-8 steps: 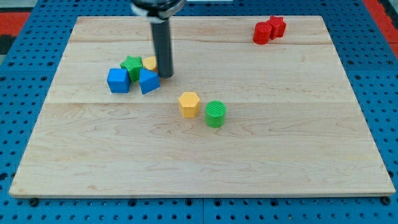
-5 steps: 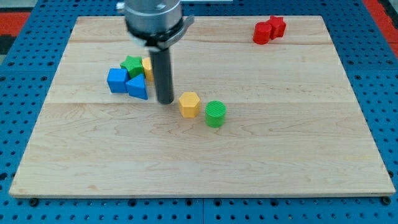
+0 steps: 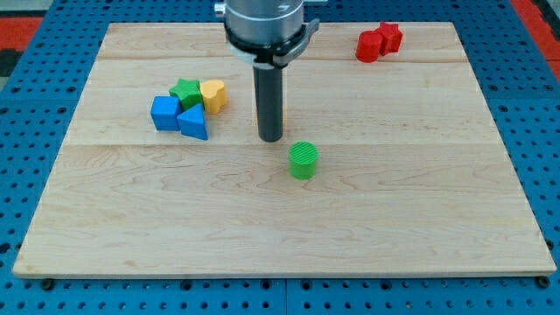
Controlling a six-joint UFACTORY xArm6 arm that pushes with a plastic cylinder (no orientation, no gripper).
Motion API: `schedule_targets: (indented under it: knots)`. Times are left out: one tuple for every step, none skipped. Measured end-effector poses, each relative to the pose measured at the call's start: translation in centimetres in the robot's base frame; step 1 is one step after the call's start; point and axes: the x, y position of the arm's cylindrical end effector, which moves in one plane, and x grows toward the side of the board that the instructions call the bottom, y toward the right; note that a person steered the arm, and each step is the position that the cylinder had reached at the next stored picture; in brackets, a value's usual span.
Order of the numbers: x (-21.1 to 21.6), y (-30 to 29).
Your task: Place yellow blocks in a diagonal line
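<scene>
A yellow heart-shaped block [image 3: 213, 94] sits at the upper left of the wooden board [image 3: 420, 201], touching a green star block [image 3: 185, 90]. The yellow hexagon block seen earlier is hidden, apparently behind the rod. My tip [image 3: 269, 139] rests on the board right of that cluster, just above and left of a green cylinder [image 3: 304, 161], with a small gap between them. The tip touches no block that I can see.
A blue cube [image 3: 164, 114] and a blue triangular block [image 3: 194, 123] sit right below the green star. Two red blocks [image 3: 378, 41] stand together near the view's top right edge of the board. A blue pegboard [image 3: 542, 131] surrounds the board.
My tip swept down past the left cluster, nudging the blue triangle left, then moved right to where the yellow hexagon stood. The hexagon is now out of sight.
</scene>
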Motion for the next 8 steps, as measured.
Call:
schedule_targets:
  knots:
    - [-1.2, 1.1]
    - [-4.5, 0.3]
    - [-5.9, -1.8]
    - [-5.9, -4.1]
    - [-5.5, -6.8]
    - [-5.5, -9.7]
    - [-7.5, -11.4]
    - [-10.7, -13.2]
